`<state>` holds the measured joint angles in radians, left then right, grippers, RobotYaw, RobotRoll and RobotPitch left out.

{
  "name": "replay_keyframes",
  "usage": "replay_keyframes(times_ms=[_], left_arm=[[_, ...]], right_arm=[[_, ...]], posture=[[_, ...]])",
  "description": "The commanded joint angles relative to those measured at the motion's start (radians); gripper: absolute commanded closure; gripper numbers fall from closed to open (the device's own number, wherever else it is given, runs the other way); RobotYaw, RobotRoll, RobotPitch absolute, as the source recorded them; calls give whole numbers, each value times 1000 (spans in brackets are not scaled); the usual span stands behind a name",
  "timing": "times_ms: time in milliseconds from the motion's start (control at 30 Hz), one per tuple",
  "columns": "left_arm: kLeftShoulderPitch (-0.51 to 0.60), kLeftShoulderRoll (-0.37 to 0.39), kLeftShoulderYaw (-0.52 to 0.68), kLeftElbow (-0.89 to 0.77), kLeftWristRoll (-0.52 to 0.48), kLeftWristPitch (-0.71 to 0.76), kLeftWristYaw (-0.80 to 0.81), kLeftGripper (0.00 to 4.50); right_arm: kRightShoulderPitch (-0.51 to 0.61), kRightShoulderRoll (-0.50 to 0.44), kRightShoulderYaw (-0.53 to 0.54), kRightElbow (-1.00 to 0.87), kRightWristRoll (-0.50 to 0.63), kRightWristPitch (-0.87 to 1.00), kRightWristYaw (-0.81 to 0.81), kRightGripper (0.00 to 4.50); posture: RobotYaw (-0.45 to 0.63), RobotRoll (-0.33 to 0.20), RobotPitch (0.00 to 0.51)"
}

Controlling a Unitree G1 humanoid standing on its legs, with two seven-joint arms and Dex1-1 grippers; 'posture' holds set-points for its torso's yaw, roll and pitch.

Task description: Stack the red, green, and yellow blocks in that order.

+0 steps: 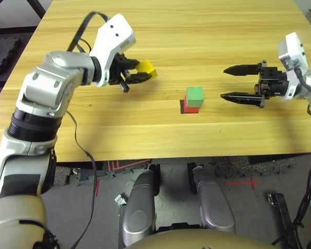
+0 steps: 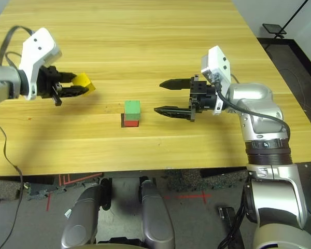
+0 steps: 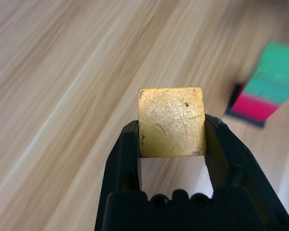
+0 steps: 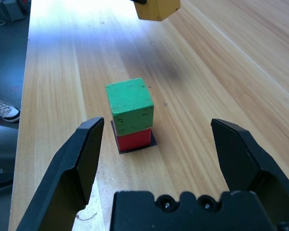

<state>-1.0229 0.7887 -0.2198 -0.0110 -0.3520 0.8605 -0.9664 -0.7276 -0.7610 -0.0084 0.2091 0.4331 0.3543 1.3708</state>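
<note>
Pinching the yellow block (image 3: 171, 122) by opposite faces, the left gripper (image 1: 137, 74) holds firm – light, rigid (likely) – right gripper (image 2: 168, 96) gaping.

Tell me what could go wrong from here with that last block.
The yellow block sits at the very tips of the left gripper's fingers, so it might slip out. The green block sits squarely on the red block, but setting yellow down crooked could topple the stack. The open right gripper hangs close beside it.
</note>
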Motion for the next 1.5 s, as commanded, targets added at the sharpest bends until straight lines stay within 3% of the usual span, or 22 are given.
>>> replay_keyframes(times_ms=[33, 267, 567, 900, 1500], left_arm=[[-43, -2, -63, 2, 13, 10, -86, 2592], [-104, -34, -200, -86, 22, 39, -216, 2592], [-219, -171, -227, -3, 63, 9, -227, 2592], [-220, -167, -296, 16, 135, -26, -287, 2592], [-222, -246, -318, 103, 235, -106, -316, 2592]], right_arm=[[9, -24, -1, -17, -4, 3, 16, 0], [16, -64, -9, -36, 3, 20, 25, 0], [37, -61, -18, -67, 13, 36, 0, 0], [55, -58, -27, -101, 29, 52, -29, 0], [74, -48, -36, -110, 35, 47, -46, 0]], posture=[[310, 116, 229], [298, 115, 226], [279, 120, 227], [272, 132, 234], [252, 139, 247]])
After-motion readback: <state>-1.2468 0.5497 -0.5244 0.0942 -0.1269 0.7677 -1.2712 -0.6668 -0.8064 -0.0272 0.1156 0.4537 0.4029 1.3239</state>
